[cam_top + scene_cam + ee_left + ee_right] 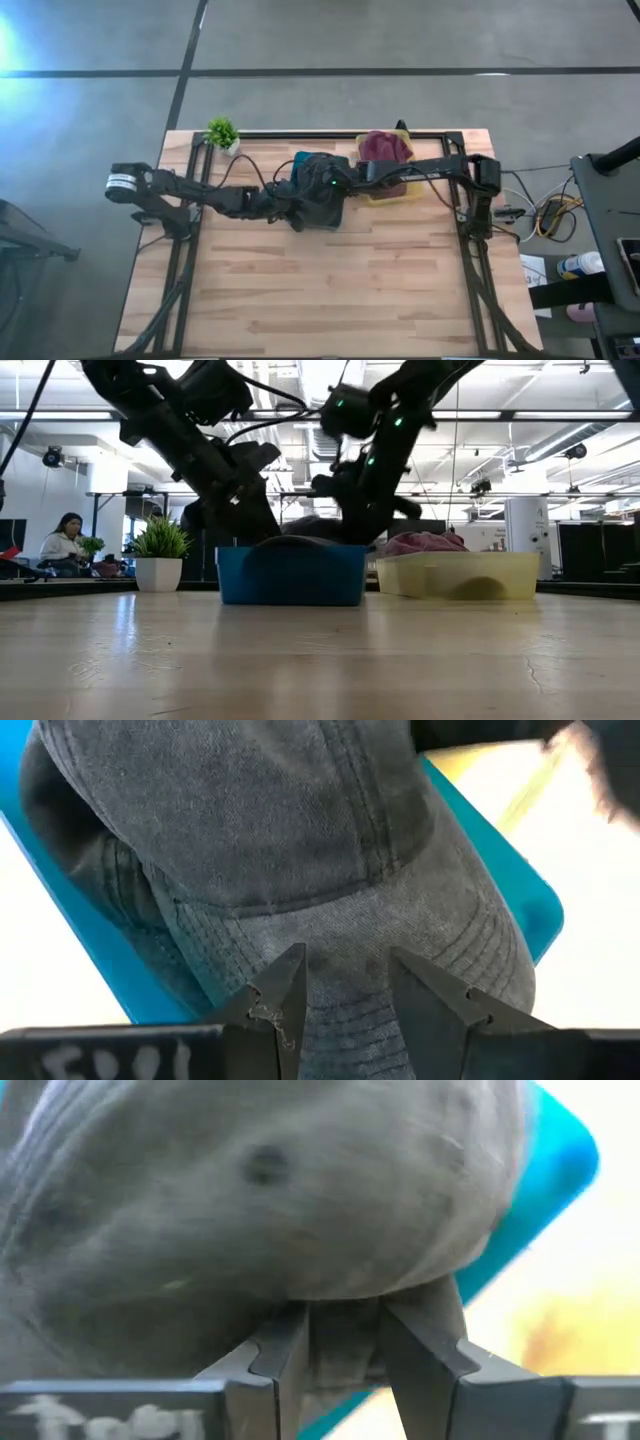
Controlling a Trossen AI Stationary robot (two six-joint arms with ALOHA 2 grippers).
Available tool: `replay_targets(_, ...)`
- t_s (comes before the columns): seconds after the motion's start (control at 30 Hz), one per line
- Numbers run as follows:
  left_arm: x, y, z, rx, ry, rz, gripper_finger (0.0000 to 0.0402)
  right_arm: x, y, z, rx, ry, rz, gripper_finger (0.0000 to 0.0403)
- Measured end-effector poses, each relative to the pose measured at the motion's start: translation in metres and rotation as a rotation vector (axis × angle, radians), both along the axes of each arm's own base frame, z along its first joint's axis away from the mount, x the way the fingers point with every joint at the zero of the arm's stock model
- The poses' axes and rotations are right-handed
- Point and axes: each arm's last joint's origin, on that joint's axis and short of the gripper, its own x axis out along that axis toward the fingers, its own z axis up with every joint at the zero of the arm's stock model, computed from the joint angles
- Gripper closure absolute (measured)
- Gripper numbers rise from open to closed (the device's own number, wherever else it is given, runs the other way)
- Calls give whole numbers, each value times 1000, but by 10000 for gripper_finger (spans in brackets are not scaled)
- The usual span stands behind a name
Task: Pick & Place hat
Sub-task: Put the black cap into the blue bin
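Note:
A dark grey cap [318, 200] lies in a blue bin [290, 575] at the table's middle. Its crown is toward the bin's far end and its brim [350, 990] toward my left gripper. My left gripper [345, 1005] reaches in from the table's left and is part open over the brim. From the right, my right gripper [340, 1345] comes in over the bin and is part open at the cap's crown [260, 1200]. In the low view both grippers [250, 510] [355, 510] dip into the bin behind its wall. My left gripper holds its two fingers apart over the middle of the cap's brim [348, 970], coming along the brim from its front edge. The cap rests in the blue bin. My right gripper holds its two fingers part open at the crown's lower edge [342, 1320]. The crown bulges above the fingers and sits over the bin's blue rim [550, 1170].
A yellow bin [390, 180] holding a maroon cloth hat [385, 148] stands right of the blue bin. A small potted plant [222, 133] sits at the far left corner. The near half of the wooden table [330, 290] is bare board. A person [62, 545] sits in the room beyond.

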Motion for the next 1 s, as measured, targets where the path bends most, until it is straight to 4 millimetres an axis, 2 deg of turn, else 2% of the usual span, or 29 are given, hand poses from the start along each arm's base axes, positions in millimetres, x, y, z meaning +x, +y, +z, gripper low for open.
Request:
replay_targets(0.2, 0, -1, -1, 12, 7, -17, 264, 26, 0, -17, 49, 42, 90, 282)
replay_targets(0.37, 0, -2, 0, 13, -4, -24, 264, 40, 3, -3, 25, 3, 142, 282)
replay_targets(0.53, 0, -4, 2, 18, -16, -34, 264, 33, 2, -3, 37, 73, 155, 282)
replay_targets(0.87, -13, -10, 33, 1, -119, -78, 264, 15, 5, 35, -58, 79, 159, 282)
replay_targets(0.93, -13, -14, 31, -4, -111, -97, 264, 12, 5, 43, -65, 58, 156, 282)
replay_targets(1.0, -10, -17, 21, -7, -67, -107, 264, 11, 6, 47, -68, 50, 156, 282)
